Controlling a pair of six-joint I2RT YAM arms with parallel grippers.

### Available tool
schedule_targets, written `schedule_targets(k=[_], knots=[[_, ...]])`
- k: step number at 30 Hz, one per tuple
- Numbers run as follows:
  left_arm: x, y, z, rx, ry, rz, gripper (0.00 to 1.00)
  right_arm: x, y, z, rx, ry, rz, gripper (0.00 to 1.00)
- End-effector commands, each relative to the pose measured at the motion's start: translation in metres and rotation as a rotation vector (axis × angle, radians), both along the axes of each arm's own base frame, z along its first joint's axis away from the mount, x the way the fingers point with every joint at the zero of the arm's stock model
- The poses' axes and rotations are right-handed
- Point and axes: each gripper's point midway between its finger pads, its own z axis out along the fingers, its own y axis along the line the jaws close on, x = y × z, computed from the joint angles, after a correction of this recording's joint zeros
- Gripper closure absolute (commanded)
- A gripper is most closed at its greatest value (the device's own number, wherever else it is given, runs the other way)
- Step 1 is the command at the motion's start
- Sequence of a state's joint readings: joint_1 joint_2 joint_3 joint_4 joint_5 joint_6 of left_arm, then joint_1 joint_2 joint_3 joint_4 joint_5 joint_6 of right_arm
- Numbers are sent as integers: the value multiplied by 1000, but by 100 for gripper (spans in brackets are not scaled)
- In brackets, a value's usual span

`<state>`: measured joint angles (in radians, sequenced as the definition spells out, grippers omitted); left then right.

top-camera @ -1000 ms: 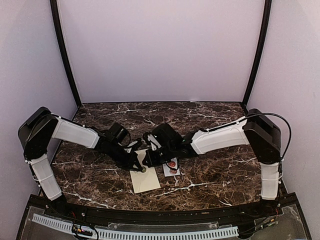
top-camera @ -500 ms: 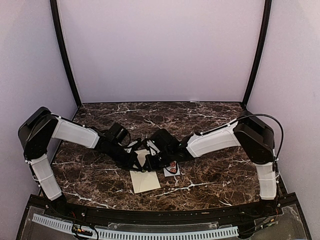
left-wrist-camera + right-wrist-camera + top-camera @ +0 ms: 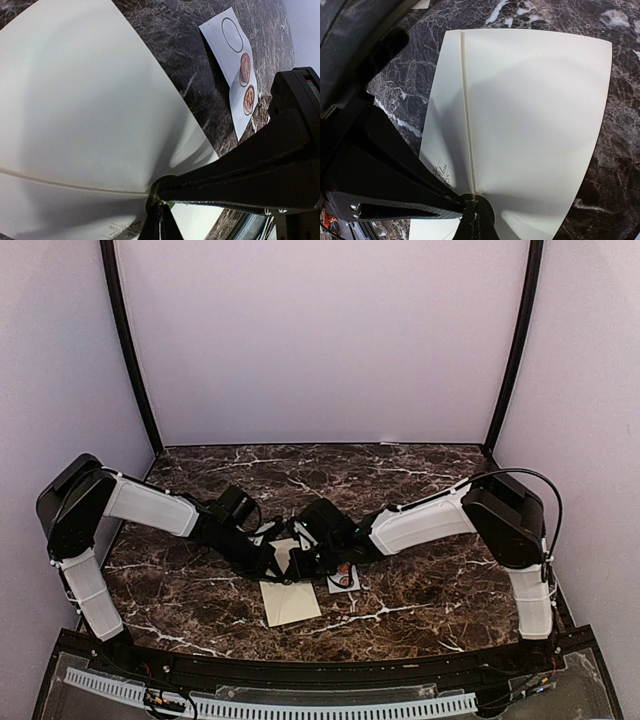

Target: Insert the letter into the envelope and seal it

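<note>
The cream envelope lies on the marble table in front of both arms. It fills the left wrist view and the right wrist view, with a fold line across it. My left gripper is shut at the round seal in the envelope's middle. My right gripper is shut at the same seal, right beside it. Small printing on the envelope shows in the left wrist view.
A small white sticker strip with round red dots lies just right of the envelope and shows in the left wrist view. The dark marble table extends on all sides, with purple walls around it.
My right arm has moved down, closer to my left gripper. The envelope has not moved and still lies flat.
</note>
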<state>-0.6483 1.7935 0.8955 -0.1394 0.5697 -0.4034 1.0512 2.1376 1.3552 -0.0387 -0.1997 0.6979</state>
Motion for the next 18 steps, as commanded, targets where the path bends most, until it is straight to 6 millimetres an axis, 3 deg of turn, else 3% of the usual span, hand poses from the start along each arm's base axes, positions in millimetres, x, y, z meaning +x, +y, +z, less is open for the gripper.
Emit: schedule_targets(k=[1, 10, 18], knots=[[-14, 25, -29, 150, 49, 11, 97, -5, -24, -28, -100, 45, -58, 100], [-13, 25, -29, 153, 46, 11, 97, -10, -35, -31, -120, 56, -64, 100], [-13, 25, -29, 154, 45, 11, 97, -26, -29, -27, -84, 73, 0, 100]])
